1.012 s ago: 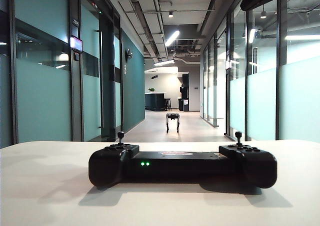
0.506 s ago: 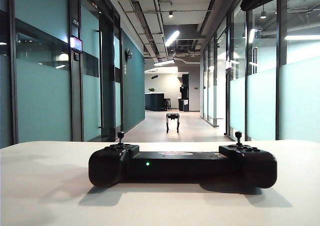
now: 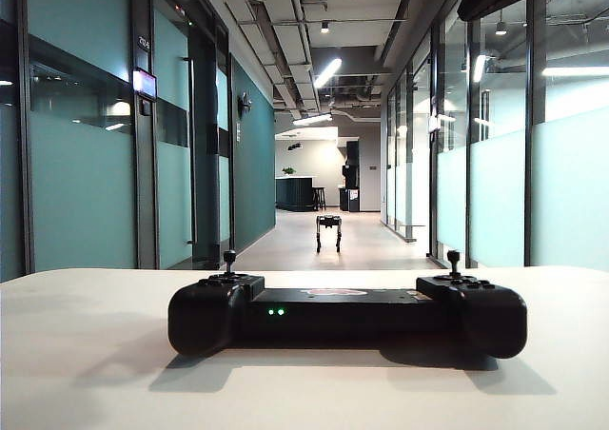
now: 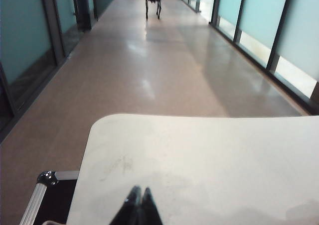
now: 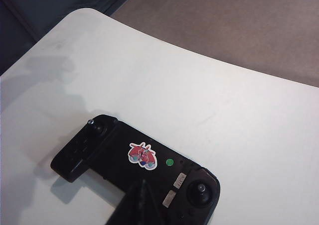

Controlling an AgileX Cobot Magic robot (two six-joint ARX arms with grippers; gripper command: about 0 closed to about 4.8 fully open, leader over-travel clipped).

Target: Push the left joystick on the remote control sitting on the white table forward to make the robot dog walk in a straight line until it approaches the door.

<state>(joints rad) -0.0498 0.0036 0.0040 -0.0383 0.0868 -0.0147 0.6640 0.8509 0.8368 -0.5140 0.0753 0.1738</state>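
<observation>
White desk fills the foreground, its near edge cut off in the exterior view. The remote lies flat on it, two green lights lit on its front face. Left joystick stands upright and untouched. The dog stands far down the corridor floor, small and without visible detail. Only the right arm appears in the exterior view. Left gripper hovers over bare desk, jaws pressed together and empty. Right gripper, jaws likewise clenched on nothing, hangs above the remote's middle, partly hiding its near edge.
</observation>
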